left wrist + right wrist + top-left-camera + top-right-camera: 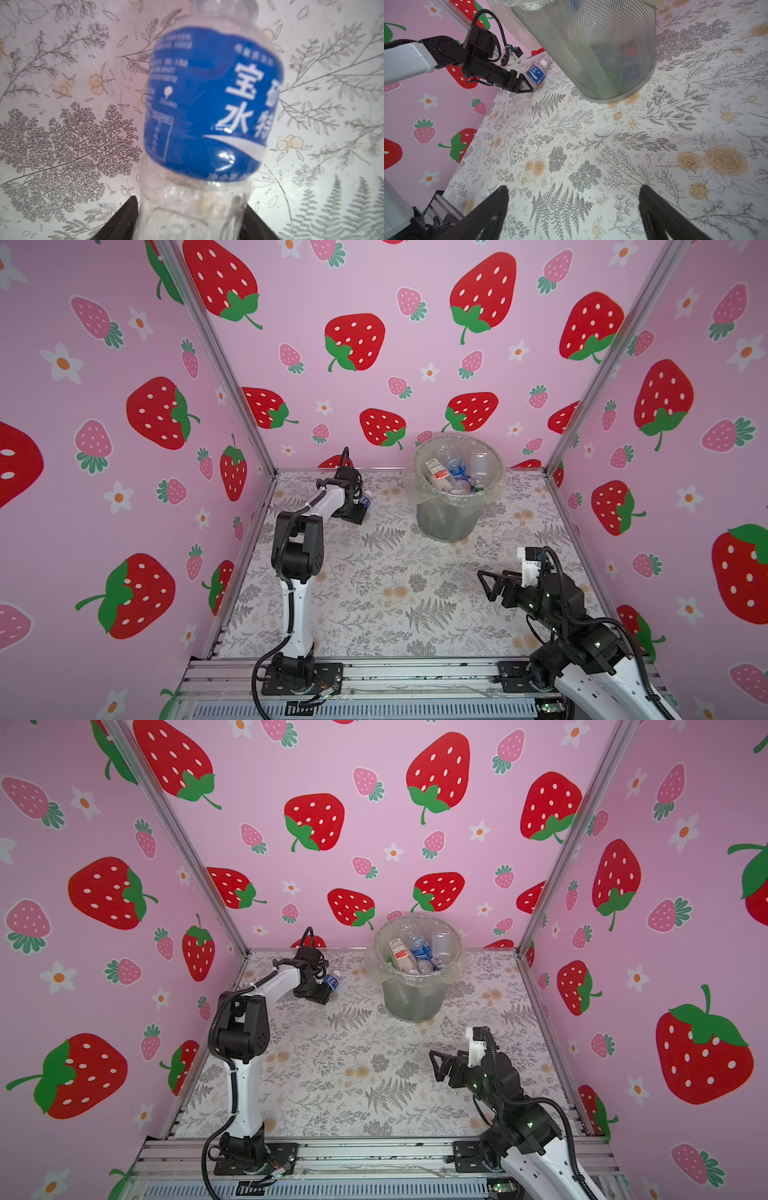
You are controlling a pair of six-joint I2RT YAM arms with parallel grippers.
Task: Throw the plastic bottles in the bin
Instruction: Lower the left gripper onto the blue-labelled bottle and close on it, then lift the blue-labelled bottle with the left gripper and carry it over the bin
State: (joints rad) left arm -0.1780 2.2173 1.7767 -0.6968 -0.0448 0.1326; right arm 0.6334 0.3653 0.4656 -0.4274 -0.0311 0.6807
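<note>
Pink strawberry-print walls (374,302) enclose a floral-patterned tabletop (374,593). In both top views, a grey round mesh bin (446,518) lined with a clear bag stands near the back wall and holds several plastic bottles (455,468). Left of it, a blue-labelled clear plastic bottle (365,501) lies on the tabletop at the left gripper (360,514). The right gripper (488,585) hovers near the front, well apart from the bin, jaws wide and empty.

In the left wrist view, the dark fingers (126,220) press against both sides of the bottle's clear base.

The right wrist view shows the white-capped bottle (535,73) lying near the bin's foot.
</note>
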